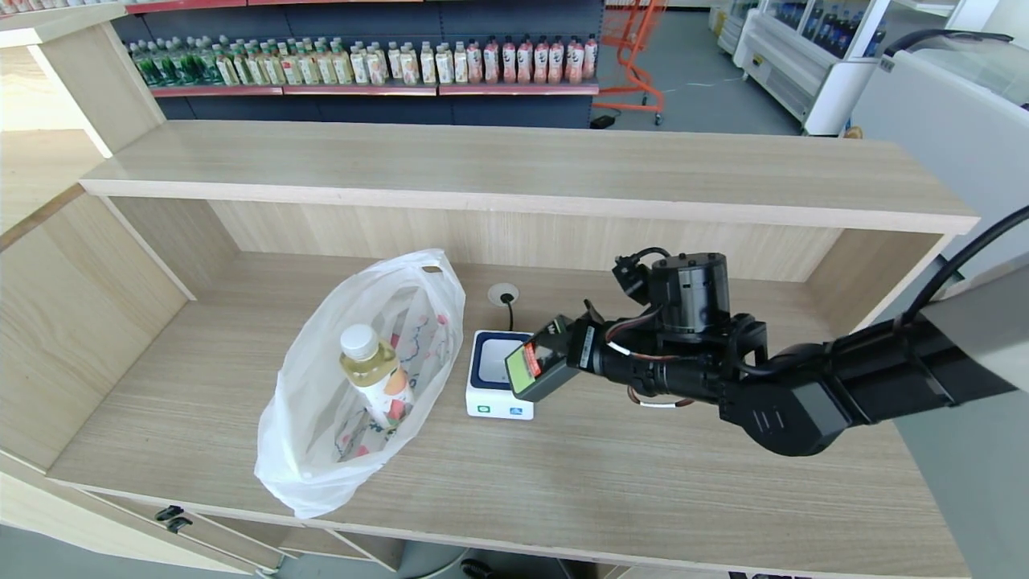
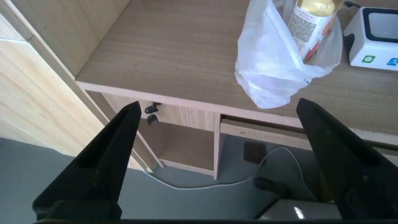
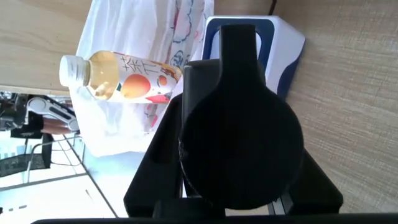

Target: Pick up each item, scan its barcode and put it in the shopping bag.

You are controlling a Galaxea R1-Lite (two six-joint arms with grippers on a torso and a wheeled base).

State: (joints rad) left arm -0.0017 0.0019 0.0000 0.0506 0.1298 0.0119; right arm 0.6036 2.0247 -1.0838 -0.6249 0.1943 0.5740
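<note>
Wooden table [image 1: 643, 490] is noted carrying a white bag [image 1: 309, 434], mouth open. A bottle [image 1: 371, 371] of pale drink with a white cap is seen inside the bag. A white-and-blue scanner [image 1: 492, 402] is placed just beside the bag, on its right. The right pincer [image 1: 555, 354] is clamped on a dark box [image 1: 530, 374] with a green edge and a red label. The box is held tilted just over the scanner's right side. The left pincer [image 2: 219, 107] is held apart with nothing between its fingers, off the table's near edge, near the bag.
</note>
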